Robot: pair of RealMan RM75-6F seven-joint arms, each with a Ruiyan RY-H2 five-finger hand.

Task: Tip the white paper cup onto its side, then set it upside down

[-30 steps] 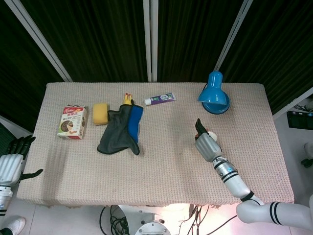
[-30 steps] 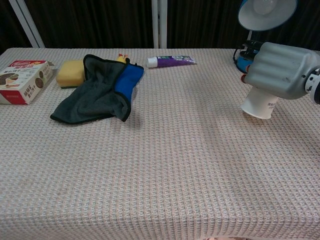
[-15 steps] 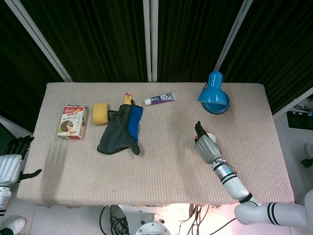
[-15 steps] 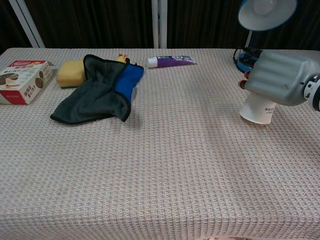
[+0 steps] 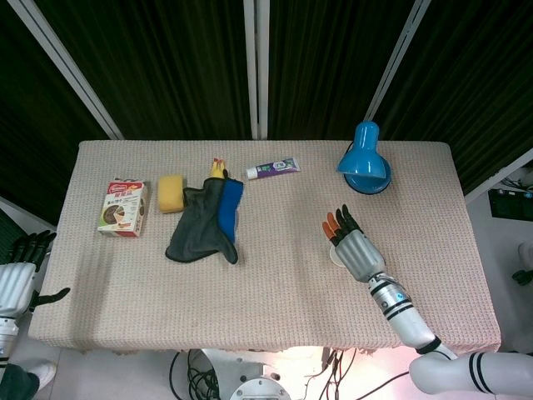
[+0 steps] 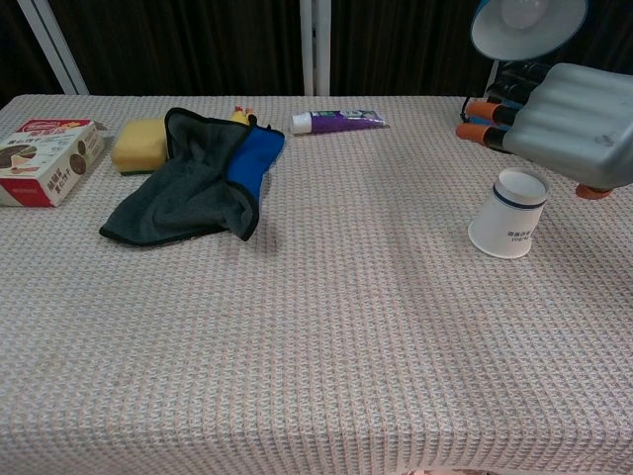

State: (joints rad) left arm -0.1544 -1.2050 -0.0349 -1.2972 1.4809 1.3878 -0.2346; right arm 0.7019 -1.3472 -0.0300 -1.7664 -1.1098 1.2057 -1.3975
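While the right hand is hovering with fingers spread, the scene is reading as follows.

Cup: the white paper cup point(image 6: 508, 213) is standing upside down on the counter point(image 6: 326, 327), wide rim on the cloth and base on top, at about four o'clock of the counter in the head view, where only a sliver point(image 5: 334, 255) is showing.
Right hand: the right hand point(image 6: 569, 111) is hanging just above the cup, fingers stretched out and apart, holding nothing; no contact with the cup is showing. From the head view point(image 5: 351, 242) it is covering most of the cup.
Left hand: the left hand point(image 5: 21, 271) is sitting off the counter's edge at about eight o'clock, fingers loosely parted, holding nothing.
Lamp: the blue desk lamp point(image 5: 365, 158) is standing at twelve o'clock from the cup, near it.
Cloth: the grey and blue cloth point(image 6: 203, 178) is lying at about ten o'clock of the counter, beside the yellow sponge point(image 6: 138, 143).
Box: the snack box point(image 5: 123, 207) is lying at nine o'clock, beside the sponge.
Tube: the toothpaste tube point(image 6: 338, 121) is lying at twelve o'clock, near the far edge.
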